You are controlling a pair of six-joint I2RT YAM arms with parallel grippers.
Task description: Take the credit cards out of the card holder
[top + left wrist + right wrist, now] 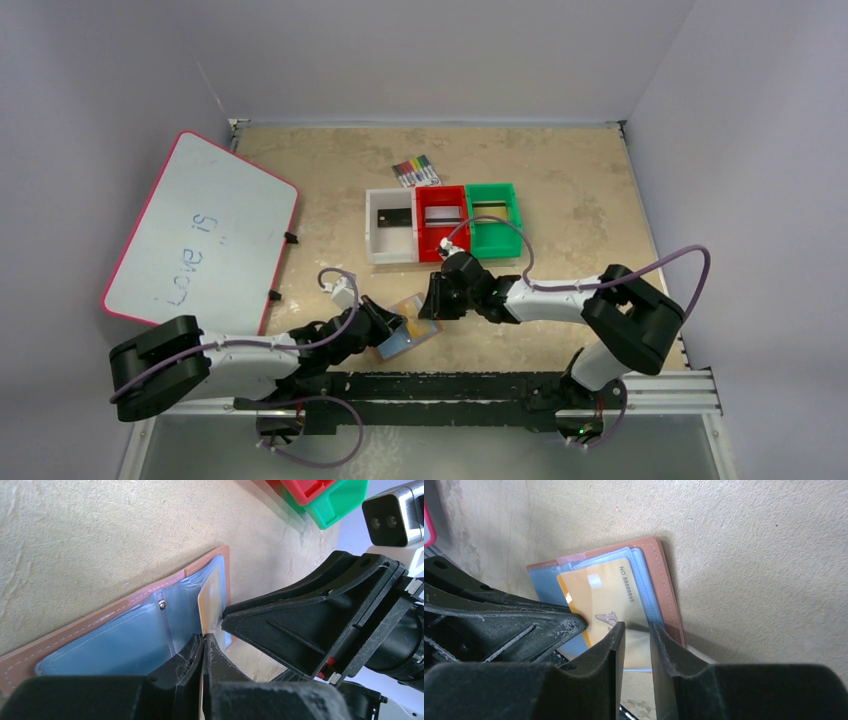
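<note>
The tan-brown card holder (410,332) lies open on the table between my two grippers, its blue-tinted pockets up (115,640) (666,587). A gold credit card (604,592) sticks partly out of one pocket (212,602). My left gripper (204,639) is shut on that card's edge, near the holder's middle fold (393,326). My right gripper (637,627) hangs just over the holder's other end (432,302), its jaws a narrow gap apart with nothing pinched. A black card (392,216) lies in the white bin.
Three bins stand in a row behind the holder: white (378,250), red (441,245) and green (494,240). A pack of coloured markers (416,171) lies behind them. A red-rimmed whiteboard (200,235) leans at the left. The two grippers nearly touch.
</note>
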